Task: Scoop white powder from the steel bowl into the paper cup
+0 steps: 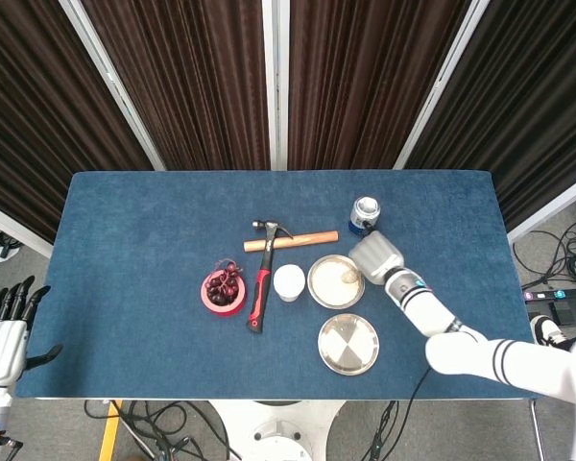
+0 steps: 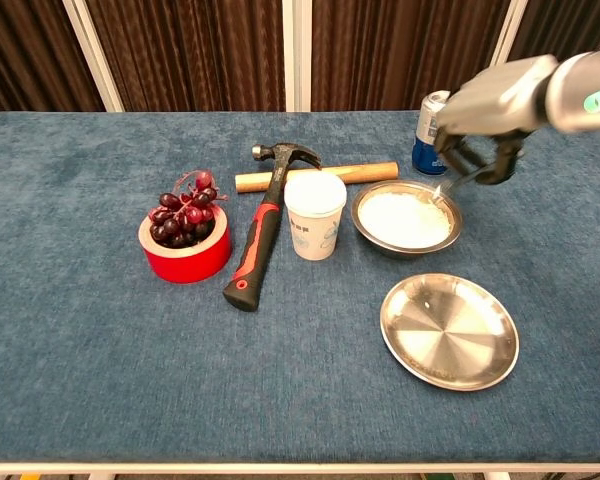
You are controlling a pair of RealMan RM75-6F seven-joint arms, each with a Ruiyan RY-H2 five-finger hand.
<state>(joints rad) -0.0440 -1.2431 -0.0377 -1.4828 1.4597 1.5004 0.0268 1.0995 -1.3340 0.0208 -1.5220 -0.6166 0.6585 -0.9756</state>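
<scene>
Dark curtains hang behind a blue table (image 1: 134, 288) that carries all the objects. Right hand (image 2: 485, 115) grasps a spoon (image 2: 450, 185) and is positioned above the far right rim of the steel bowl (image 2: 407, 219). Spoon tip dips down and leftward from the hand into the white powder (image 2: 400, 215); whether the tip is buried cannot be determined. Long axis of the spoon runs from the hand, at upper right, toward the bowl centre at lower left. Paper cup (image 2: 315, 215) stands upright just beside the bowl on its left, so the loaded spoon must travel left across the bowl to reach it. Right hand is much nearer to both containers. Left hand (image 1: 5, 336) is off the near left table corner, released, fingers spread, holding nothing
</scene>
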